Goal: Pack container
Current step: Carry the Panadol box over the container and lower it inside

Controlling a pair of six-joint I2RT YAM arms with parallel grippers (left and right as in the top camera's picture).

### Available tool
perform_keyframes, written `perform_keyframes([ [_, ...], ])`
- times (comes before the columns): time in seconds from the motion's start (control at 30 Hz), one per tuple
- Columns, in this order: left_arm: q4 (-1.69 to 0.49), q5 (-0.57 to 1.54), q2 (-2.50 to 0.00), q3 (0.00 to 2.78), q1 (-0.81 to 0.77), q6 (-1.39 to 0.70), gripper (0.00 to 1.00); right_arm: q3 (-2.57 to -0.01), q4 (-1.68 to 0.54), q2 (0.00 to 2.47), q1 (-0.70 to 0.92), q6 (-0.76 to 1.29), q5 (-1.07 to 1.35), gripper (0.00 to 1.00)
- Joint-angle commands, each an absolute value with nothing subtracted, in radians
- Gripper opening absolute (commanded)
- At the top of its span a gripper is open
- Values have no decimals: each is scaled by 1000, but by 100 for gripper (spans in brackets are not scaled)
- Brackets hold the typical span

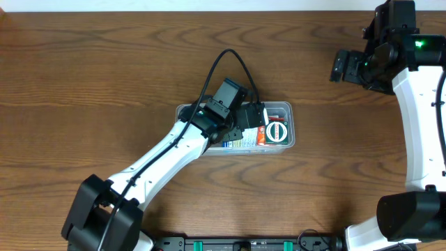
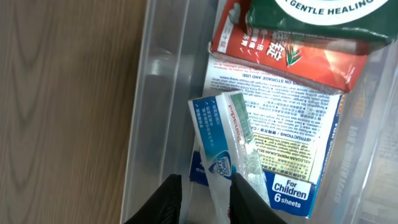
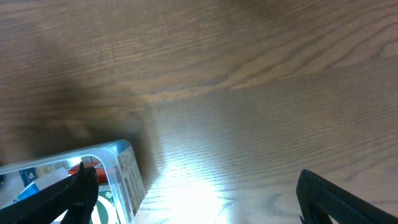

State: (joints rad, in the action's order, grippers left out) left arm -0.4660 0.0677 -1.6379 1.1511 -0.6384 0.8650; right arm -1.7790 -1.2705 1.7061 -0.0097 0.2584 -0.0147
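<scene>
A clear, shallow rectangular plastic container (image 1: 289, 109) with rounded corners sits near the middle of the brown wood-grain counter (image 1: 83, 84), its long side running left to right. The white-and-black left arm (image 1: 167, 157) reaches from the near edge over the container's left half, and the left jaws are still above it. In the left wrist view they stand narrowly parted above a slim blue, white and green sachet (image 2: 222, 140) lying in the container. One black finger (image 2: 249, 199) hovers above the sachet's edge, while the other finger (image 2: 163, 202) is apart from it with a strip of clear plastic showing between, so the sachet is not yet pinched. The sachet's lower part overlaps the corner of a flat white box printed with small text and a blue "For Children" label (image 2: 280, 130). A red box with white characters (image 2: 280, 56) covers that box's far end, and a dark green pack with white lettering (image 2: 317, 18) rests on the red one. The right arm (image 1: 418, 104) runs along the right edge of the counter, with the right jaws at the far right, well apart from the container. They are spread wide over bare wood with nothing between the fingers (image 3: 71, 196), and one corner of the container shows at the lower left of that view.
</scene>
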Motion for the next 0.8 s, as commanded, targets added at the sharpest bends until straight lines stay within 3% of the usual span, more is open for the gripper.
perform_keyframes([
  [0.0,-462,60,-1654,1161,-641,883,27,-1786,-1272,1708,-13,253,-11,99],
  [0.33,-335,46,-1656,1161,-628,883,27,-1786,-1272,1708,-13,253,-11,99],
  [0.77,-395,45,-1729,1160,-625,878,26,-1786,-1272,1708,-13,253,-11,99],
])
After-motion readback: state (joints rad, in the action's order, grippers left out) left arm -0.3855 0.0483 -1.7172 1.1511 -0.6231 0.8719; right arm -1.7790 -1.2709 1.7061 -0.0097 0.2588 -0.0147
